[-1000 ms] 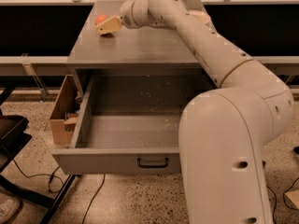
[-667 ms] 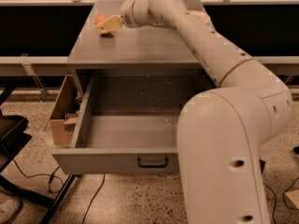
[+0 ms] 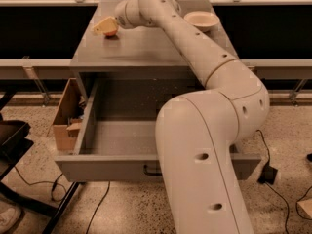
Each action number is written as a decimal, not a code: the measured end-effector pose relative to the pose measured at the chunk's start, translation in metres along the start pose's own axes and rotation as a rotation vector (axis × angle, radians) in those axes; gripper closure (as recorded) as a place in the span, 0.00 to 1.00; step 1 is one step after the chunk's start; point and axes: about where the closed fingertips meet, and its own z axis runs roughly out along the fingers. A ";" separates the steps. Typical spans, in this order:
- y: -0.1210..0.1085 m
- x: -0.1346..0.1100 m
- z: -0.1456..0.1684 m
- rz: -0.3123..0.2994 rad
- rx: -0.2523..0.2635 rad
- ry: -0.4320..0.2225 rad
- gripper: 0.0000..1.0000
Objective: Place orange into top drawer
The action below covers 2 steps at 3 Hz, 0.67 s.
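Gripper of mine (image 3: 105, 27) hovered over the cabinet top (image 3: 146, 50) against the orange (image 3: 112, 32); its grip I could not tell. I judged a centred, secure hold was needed before lowering toward the open top drawer (image 3: 122, 136)

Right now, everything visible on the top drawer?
The top drawer is wide, shallow, grey metal, pulled open under the cabinet top. Small black handle at front centre; speckled floor, nothing on the visible part. The arm hides its right side. A cardboard box sits beside its left wall. The gripper is over the cabinet top by the orange.
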 end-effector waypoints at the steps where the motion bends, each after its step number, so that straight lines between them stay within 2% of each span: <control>1: -0.011 -0.008 0.030 0.001 0.040 -0.004 0.00; 2: -0.016 -0.011 0.044 0.010 0.061 -0.009 0.00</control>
